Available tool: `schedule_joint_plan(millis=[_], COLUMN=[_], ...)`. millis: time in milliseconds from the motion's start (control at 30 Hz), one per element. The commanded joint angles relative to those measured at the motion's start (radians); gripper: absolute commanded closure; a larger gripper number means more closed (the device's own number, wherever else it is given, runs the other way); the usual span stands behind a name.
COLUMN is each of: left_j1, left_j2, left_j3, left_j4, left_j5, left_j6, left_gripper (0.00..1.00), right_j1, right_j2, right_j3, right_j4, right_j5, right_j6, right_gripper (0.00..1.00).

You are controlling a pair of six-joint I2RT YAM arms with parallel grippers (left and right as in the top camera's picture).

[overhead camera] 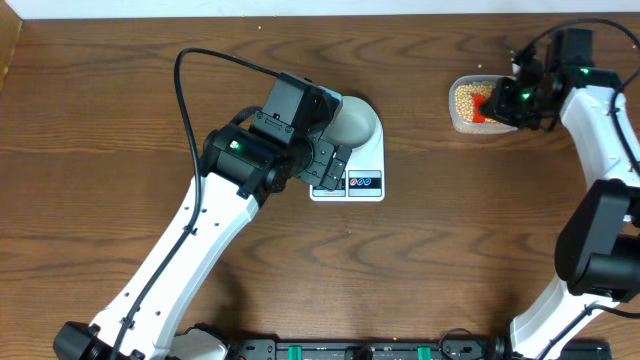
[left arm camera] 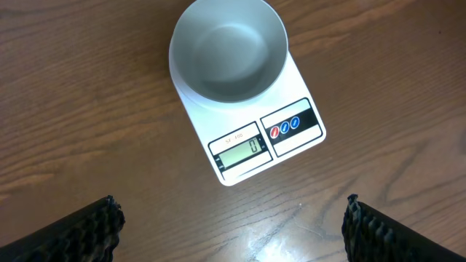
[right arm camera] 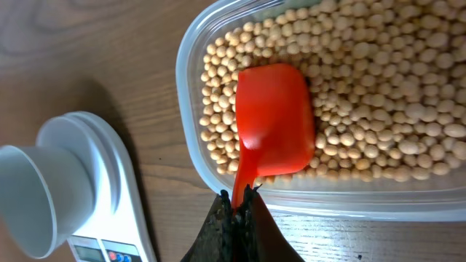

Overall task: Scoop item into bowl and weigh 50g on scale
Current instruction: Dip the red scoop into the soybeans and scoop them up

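Left gripper (left arm camera: pixel 231 223) held wide open above table (left arm camera: pixel 87 109), nothing gripped. Beyond it, scale (left arm camera: pixel 211 120) laid lengthwise away from robot, display (left arm camera: pixel 240 151) end nearest, zero shown; empty bowl (left arm camera: pixel 227 51) seated on far end. Right gripper (right arm camera: pixel 239 200) clamped on handle of red scoop (right arm camera: pixel 275 120), head pointed away from gripper, among beans (right arm camera: pixel 378 102) in clear tub (right arm camera: pixel 186 94), well apart from scale.

Overhead top-down, L wrist over scale (left arm camera: pixel 240 120), R close on tub (right arm camera: pixel 186 87), scale shared

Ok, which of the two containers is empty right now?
The pale bowl sitting on the scale is empty; the clear tub holds beans and the red scoop.
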Motion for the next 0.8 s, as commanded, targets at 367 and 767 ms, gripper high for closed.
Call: schedule_joint_plan(millis=[367,767], left_j1=[0.002,0.002], left_j2=[0.008,0.008], left_j3=[-0.010,-0.010], left_j4=[-0.003,-0.003], left_j5=[0.002,0.002], left_j6=[0.010,0.010], left_gripper=[0.02,0.02], right_j1=[-0.155,-0.232], right_j2=[-0.005,-0.005], right_j3=[-0.027,-0.033], right_j4=[-0.009,0.024], right_j5=[-0.191,-0.303], right_j6=[0.072,0.030], right_gripper=[0.99,0.99])
